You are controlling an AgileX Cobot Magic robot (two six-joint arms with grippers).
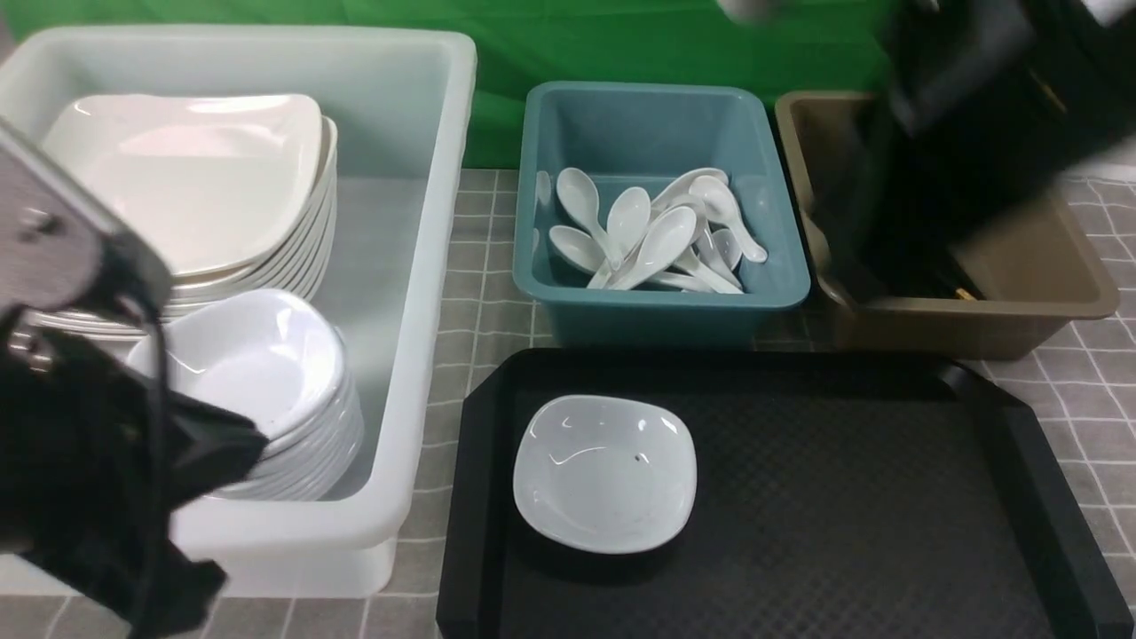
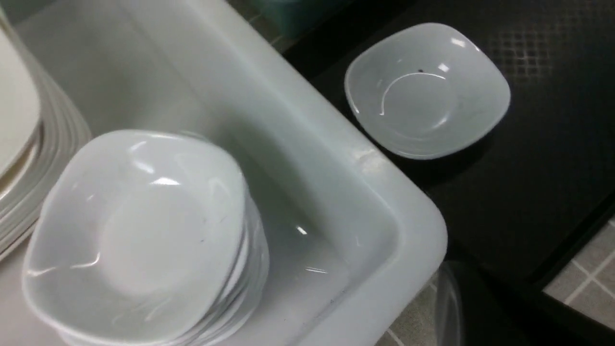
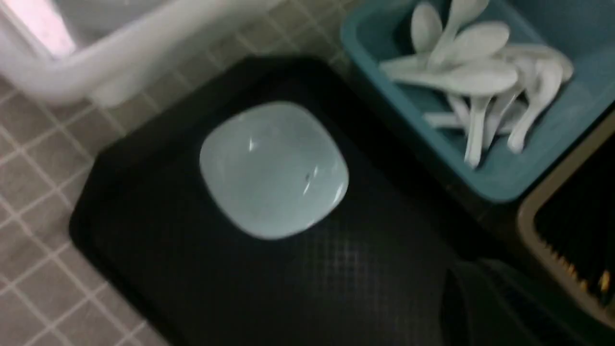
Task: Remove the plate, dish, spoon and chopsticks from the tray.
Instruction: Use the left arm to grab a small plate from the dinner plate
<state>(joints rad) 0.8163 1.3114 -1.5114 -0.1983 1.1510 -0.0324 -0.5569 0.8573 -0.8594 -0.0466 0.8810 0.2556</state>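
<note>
The small white dish (image 1: 605,473) (image 2: 427,91) (image 3: 274,170) sits alone on the left part of the black tray (image 1: 843,497). Large white plates (image 1: 186,177) are stacked in the white bin, white spoons (image 1: 652,235) lie piled in the teal bin, and gold-banded chopstick ends (image 3: 600,281) show in the brown bin. My left gripper (image 2: 480,307) is a dark shape by the white bin's near corner, shut and holding nothing. My right gripper (image 3: 490,302) hovers over the brown bin, shut and empty. My right arm (image 1: 967,80) is blurred.
The white bin (image 1: 444,266) stands left of the tray and also holds a stack of small dishes (image 1: 266,373). The teal bin (image 1: 657,306) and the brown bin (image 1: 1065,293) stand just behind the tray. A grey tiled surface lies under everything.
</note>
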